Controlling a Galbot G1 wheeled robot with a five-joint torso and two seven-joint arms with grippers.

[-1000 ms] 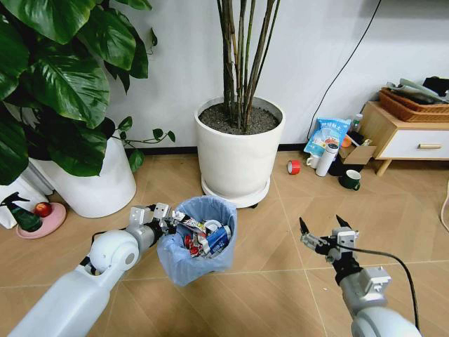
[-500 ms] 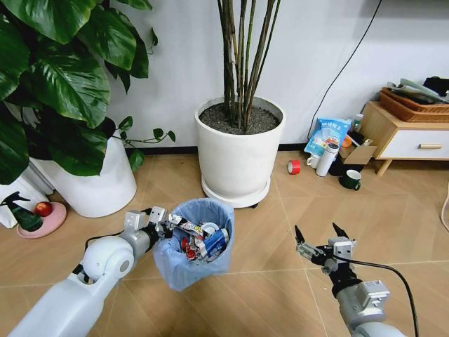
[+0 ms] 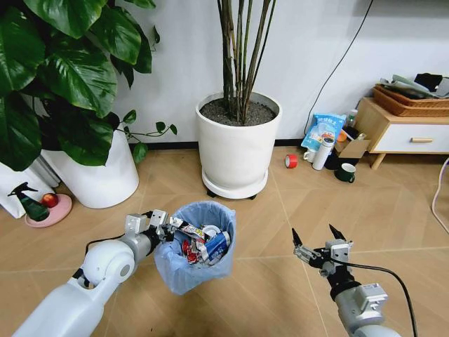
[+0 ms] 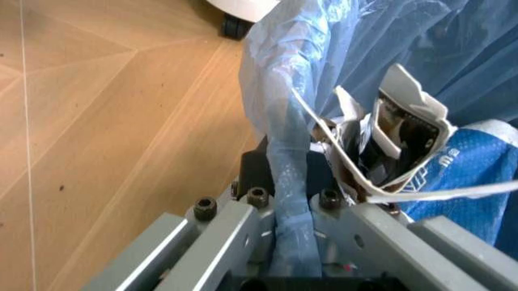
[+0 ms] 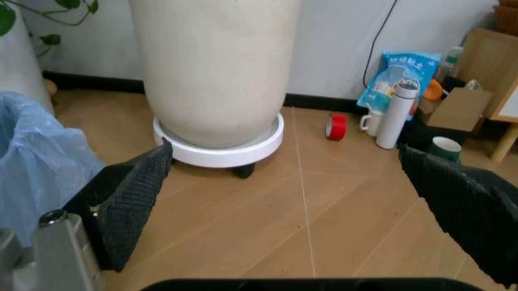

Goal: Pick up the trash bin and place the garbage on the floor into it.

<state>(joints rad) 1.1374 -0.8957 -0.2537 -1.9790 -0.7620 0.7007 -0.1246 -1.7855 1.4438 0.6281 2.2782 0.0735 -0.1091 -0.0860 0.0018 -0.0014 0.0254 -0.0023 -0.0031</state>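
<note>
The trash bin (image 3: 198, 246), lined with a crinkly light blue bag, hangs above the wood floor (image 3: 266, 295) in the head view's lower middle. Garbage (image 3: 203, 242) fills it: crumpled white paper, a blue packet, a red-silver can. My left gripper (image 3: 163, 226) is shut on the bin's near-left rim. In the left wrist view the bag-covered rim (image 4: 285, 182) is pinched between the jaws, with paper and the blue packet (image 4: 453, 176) beside it. My right gripper (image 3: 316, 242) hovers open to the bin's right, holding nothing; its black fingers (image 5: 130, 200) spread wide over bare floor.
A white planter (image 3: 237, 151) on a wheeled base stands behind the bin, and a second white pot (image 3: 98, 172) with a big leafy plant is at the left. A red tape roll (image 3: 290, 161), white bottle, mugs and a wooden cabinet (image 3: 400, 133) sit at the back right.
The whole head view has shifted a little, so the camera moved. The bin stays held in my left gripper; the right gripper sits slightly lower and further left in the picture, still open.
</note>
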